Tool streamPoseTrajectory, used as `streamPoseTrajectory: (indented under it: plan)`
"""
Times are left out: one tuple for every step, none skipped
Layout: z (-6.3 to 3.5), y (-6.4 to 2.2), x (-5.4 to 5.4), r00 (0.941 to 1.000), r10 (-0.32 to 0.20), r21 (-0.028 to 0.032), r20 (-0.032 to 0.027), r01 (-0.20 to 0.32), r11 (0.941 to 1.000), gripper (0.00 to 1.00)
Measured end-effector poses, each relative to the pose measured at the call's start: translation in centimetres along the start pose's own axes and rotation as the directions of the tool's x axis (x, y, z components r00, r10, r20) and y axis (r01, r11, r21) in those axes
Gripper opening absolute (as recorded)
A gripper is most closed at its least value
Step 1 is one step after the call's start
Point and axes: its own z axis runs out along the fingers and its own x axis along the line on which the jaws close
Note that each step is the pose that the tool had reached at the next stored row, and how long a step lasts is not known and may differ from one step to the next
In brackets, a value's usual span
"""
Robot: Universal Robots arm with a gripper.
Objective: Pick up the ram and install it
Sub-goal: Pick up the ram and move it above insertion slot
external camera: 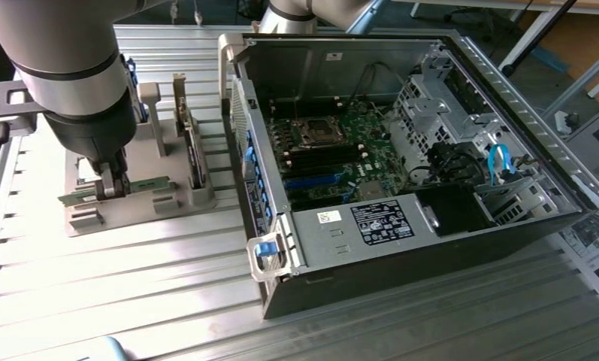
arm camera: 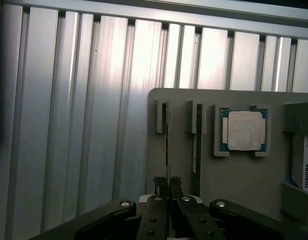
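The ram [arm camera: 167, 142] is a thin green stick held on edge above a slot of the grey holder [arm camera: 244, 185]. My gripper [arm camera: 167, 184] is shut on its upper edge, one black finger on each side. In the exterior view, the gripper [external camera: 112, 186] stands low over the holder [external camera: 128, 214] at the exterior view's left, with the green ram [external camera: 151, 183] showing on both sides of the fingers. A second ram [arm camera: 196, 145] stands in the neighbouring slot, untouched.
An open computer case [external camera: 279, 248] lies to the exterior view's right of the holder, its motherboard [external camera: 364, 143] and dark memory slots [external camera: 325, 158] exposed. The holder also carries a square silver CPU [arm camera: 243, 130] and a hard drive [arm camera: 307, 170]. Everything rests on a ribbed aluminium table [external camera: 128, 286].
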Motion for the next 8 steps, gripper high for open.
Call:
streamPoseTrajectory:
  plan:
    - [-0.10, 0.01, -0.01, 1.0000, 0.000, -0.0001, -0.0001, 0.000, 1.0000, 0.13]
    - [-0.19, 0.01, -0.01, 1.0000, 0.000, 0.0000, 0.0000, 0.000, 1.0000, 0.13]
    - [-0.29, 0.01, -0.01, 1.0000, 0.000, 0.0000, 0.0000, 0.000, 1.0000, 0.13]
    - [-0.38, 0.02, -0.02, 1.0000, 0.000, 0.0000, 0.0000, 0.000, 1.0000, 0.13]
    - [-0.55, 0.02, -0.03, 1.0000, 0.000, 0.0000, 0.0000, 0.000, 1.0000, 0.13]
    - [-0.70, 0.03, -0.03, 1.0000, 0.000, 0.0000, 0.0000, 0.000, 1.0000, 0.13]
    - [-0.81, 0.03, -0.04, 1.0000, 0.000, 0.0000, 0.0000, 0.000, 1.0000, 0.13]
    - [-0.92, 0.04, -0.04, 1.0000, 0.000, 0.0000, 0.0000, 0.000, 1.0000, 0.13]
